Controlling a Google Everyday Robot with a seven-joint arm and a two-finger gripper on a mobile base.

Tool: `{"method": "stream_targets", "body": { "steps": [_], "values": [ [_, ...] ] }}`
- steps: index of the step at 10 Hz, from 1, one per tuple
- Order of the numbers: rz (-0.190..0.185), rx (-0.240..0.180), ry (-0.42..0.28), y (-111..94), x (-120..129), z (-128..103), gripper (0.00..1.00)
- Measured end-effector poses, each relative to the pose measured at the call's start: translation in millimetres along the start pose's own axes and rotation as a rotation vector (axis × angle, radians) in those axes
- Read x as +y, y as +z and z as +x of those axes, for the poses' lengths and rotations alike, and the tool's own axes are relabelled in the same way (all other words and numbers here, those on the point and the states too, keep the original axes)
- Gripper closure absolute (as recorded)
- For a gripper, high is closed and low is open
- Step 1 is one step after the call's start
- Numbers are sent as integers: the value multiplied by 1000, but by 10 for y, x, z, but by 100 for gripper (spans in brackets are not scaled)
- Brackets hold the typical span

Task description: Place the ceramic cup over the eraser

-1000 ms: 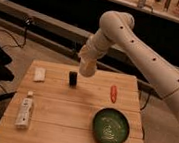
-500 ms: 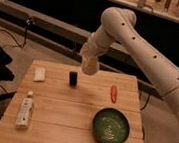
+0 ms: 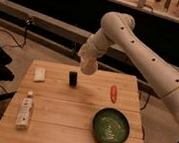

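Observation:
The eraser [image 3: 73,78] is a small black block standing on the wooden table [image 3: 71,119], near its far edge. My gripper [image 3: 88,61] hangs above the table, just right of and above the eraser. It is shut and holds nothing; the off-white ceramic cup [image 3: 88,65] is on the table's far part. The cup is apart from the eraser.
A flat white rectangular piece [image 3: 40,74] lies at the far left. A white tube [image 3: 24,111] lies at the front left. A red oblong item [image 3: 113,93] lies at the right, and a green bowl [image 3: 110,127] sits at the front right.
The gripper has barely moved, staying near the eraser. Nothing on the table has moved.

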Motion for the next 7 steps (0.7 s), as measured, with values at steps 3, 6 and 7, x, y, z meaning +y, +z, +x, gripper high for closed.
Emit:
{"method": "stream_targets", "body": {
  "steps": [3,6,7],
  "values": [
    [22,-52,-34,61,-144,-132,100],
    [21,-103,-56,176,-216,-266,100],
    [16,-116,-58,216,-222,-288,100]
  ]
}}
